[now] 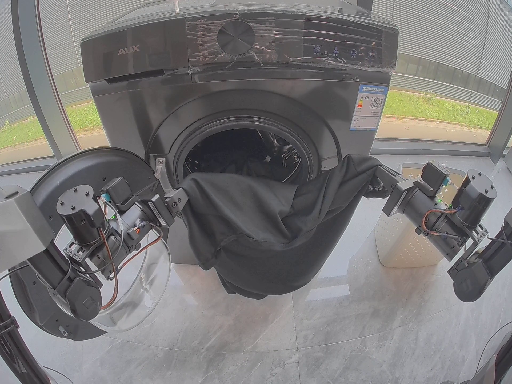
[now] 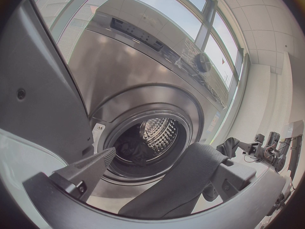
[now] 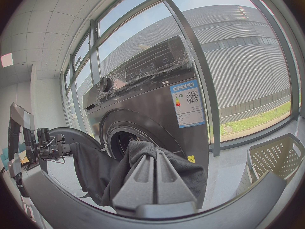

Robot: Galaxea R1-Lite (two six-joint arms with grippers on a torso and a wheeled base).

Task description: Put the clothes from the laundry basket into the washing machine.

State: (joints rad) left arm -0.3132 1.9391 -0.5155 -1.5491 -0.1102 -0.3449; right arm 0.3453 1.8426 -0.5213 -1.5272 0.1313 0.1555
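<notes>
A black garment hangs stretched between my two grippers in front of the washing machine's open drum, its lower part sagging toward the floor. My left gripper is at the drum's left rim. In the left wrist view its fingers stand wide apart, open, with the garment draped over one of them. My right gripper is at the drum's right side, shut on the garment's other corner. Dark cloth lies inside the drum. The white laundry basket stands on the floor at the right.
The machine's round door is swung open to the left, behind my left arm. Glass walls surround the machine. Grey tiled floor spreads in front.
</notes>
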